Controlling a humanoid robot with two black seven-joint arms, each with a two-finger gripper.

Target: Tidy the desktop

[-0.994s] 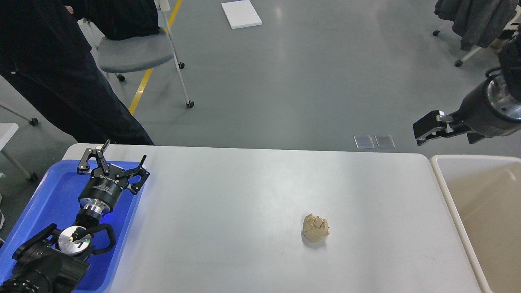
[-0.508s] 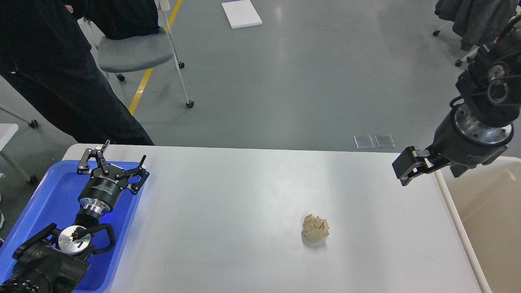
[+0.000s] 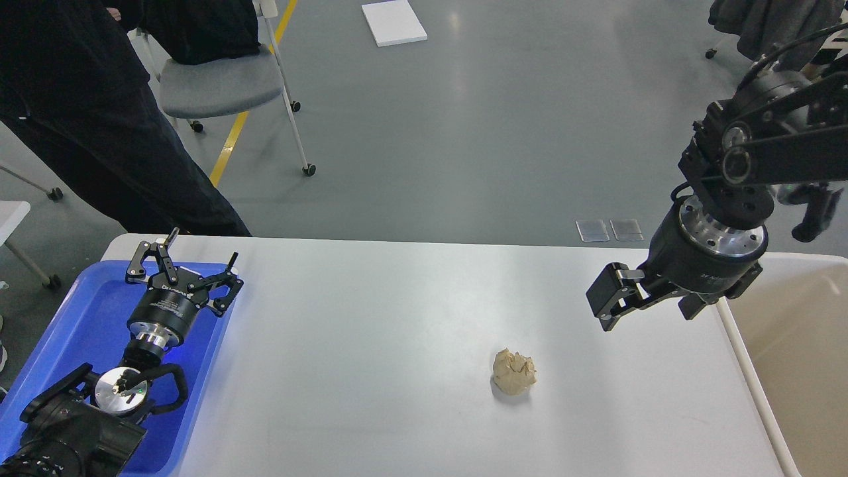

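- desktop (image 3: 397, 331) fills the lower centre of the frame; crumpled beige paper ball (image 3: 514, 371) lies on it, right of centre.
- right gripper (image 3: 606, 305) at mid right, above the desktop, up-right of the ball, apart from it; jaws seen side-on, can't tell.
- left gripper (image 3: 185, 265) at lower left over the blue tray (image 3: 73, 331), fingers spread, empty, well apart from the ball.
- beige bin (image 3: 795, 344) at the right edge.

A grey-seated wheeled chair (image 3: 222, 83) stands on the grey floor at the far left, and everything else is placed from it. A person in black clothes (image 3: 86, 112) stands just left of the chair, a yellow floor line (image 3: 233, 136) runs under it, and a flat white board (image 3: 393, 22) lies on the floor to its right. Well to the chair's right, two small clear rectangular plates (image 3: 609, 230) lie side by side on the floor, and at the far right a grey garment (image 3: 762, 23) hangs over another wheeled seat.
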